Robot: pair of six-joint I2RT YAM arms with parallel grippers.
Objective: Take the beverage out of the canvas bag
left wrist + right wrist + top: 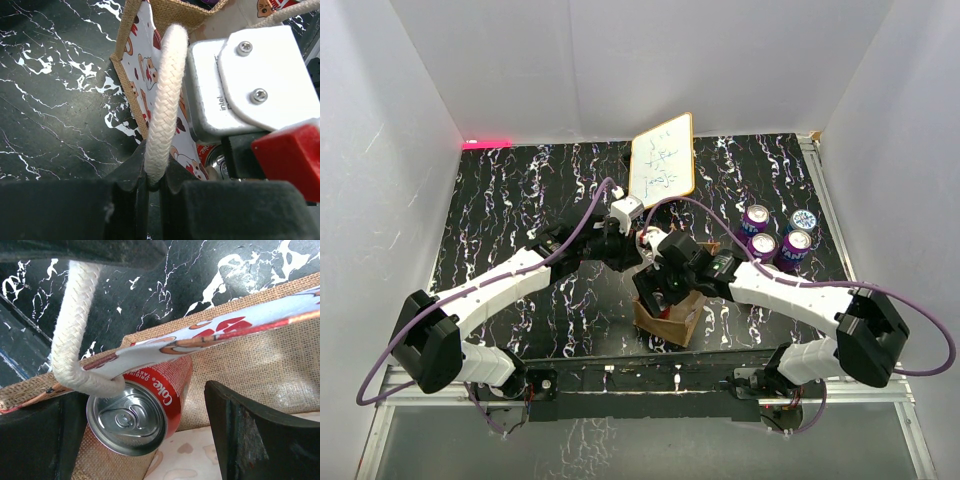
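The canvas bag [670, 322] stands near the table's front edge, tan burlap with a printed lining. My left gripper [636, 260] is shut on one whitish rope handle [162, 100], pinched between the jaws [154, 182] and pulled away from the bag's mouth [145, 65]. My right gripper [657, 298] reaches into the bag. In the right wrist view it [145, 440] is open, with a finger on each side of a red Coke can [142, 407]. The can lies tilted inside, top toward the camera, partly under the lining flap and the rope handle [70, 340]. The can's rim also shows in the left wrist view [214, 157].
Several purple cans [778, 233] stand at the back right. A wood-framed whiteboard [663, 158] leans at the back centre. A pink-red strip [486, 143] lies at the back left corner. White walls enclose the table. The two arms meet closely above the bag.
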